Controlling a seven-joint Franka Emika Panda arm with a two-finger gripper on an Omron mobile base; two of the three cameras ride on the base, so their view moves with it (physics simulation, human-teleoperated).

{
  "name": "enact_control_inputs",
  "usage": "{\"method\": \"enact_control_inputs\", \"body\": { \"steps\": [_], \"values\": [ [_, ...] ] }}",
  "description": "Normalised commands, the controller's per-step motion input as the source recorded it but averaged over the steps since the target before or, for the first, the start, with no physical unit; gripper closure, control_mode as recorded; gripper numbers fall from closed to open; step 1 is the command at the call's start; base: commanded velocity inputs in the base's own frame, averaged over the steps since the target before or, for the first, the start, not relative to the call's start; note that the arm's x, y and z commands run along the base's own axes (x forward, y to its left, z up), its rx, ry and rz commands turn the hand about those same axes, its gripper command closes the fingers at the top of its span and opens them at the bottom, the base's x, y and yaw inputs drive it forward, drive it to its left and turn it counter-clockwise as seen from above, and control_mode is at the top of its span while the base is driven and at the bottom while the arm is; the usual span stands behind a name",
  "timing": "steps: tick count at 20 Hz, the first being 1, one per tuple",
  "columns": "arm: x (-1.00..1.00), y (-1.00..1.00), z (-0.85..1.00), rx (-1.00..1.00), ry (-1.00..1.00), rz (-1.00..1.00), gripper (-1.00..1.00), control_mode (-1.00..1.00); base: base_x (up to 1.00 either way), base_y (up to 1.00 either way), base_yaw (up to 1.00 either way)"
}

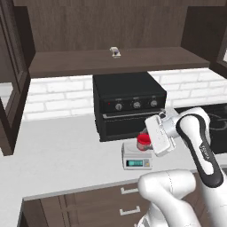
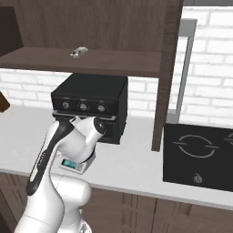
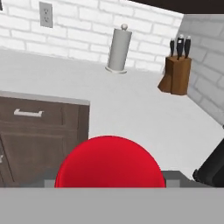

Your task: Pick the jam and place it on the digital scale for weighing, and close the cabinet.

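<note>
1. The jam (image 1: 143,142) is just above the digital scale (image 1: 137,156), on the tabletop (image 1: 62,155) before the black oven (image 1: 126,104).
2. The gripper (image 1: 150,138) has the jam between its fingers; whether it pinches the jar cannot be told.

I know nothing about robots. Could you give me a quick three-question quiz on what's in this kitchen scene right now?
1. True or false: the jam is up on the shelf, far from the digital scale.
2. What stands right behind the digital scale? A) a kettle B) a black oven C) a sink
3. Fill in: the cabinet above the counter stands ____.

Key: 1 false, the jam is over the scale's plate. 2 B. 3 open.
</note>
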Motion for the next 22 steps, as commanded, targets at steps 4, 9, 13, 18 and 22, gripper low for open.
{"method": "enact_control_inputs", "body": {
  "steps": [4,9,13,18,22],
  "values": [
    [0.68,-0.35,-0.44,0.00,0.02,0.00,1.00,-1.00,0.00,0.00,0.00],
    [0.71,-0.16,-0.39,-0.04,0.11,0.00,1.00,-1.00,0.00,0.00,0.00],
    [0.65,-0.12,-0.38,0.00,0.01,0.01,1.00,-1.00,0.00,0.00,0.00],
    [0.56,-0.10,-0.33,0.00,0.02,0.00,1.00,-1.00,0.00,0.00,0.00],
    [0.35,0.00,-0.44,-0.04,0.01,0.00,1.00,-1.00,0.00,0.00,0.00]
  ]
}}
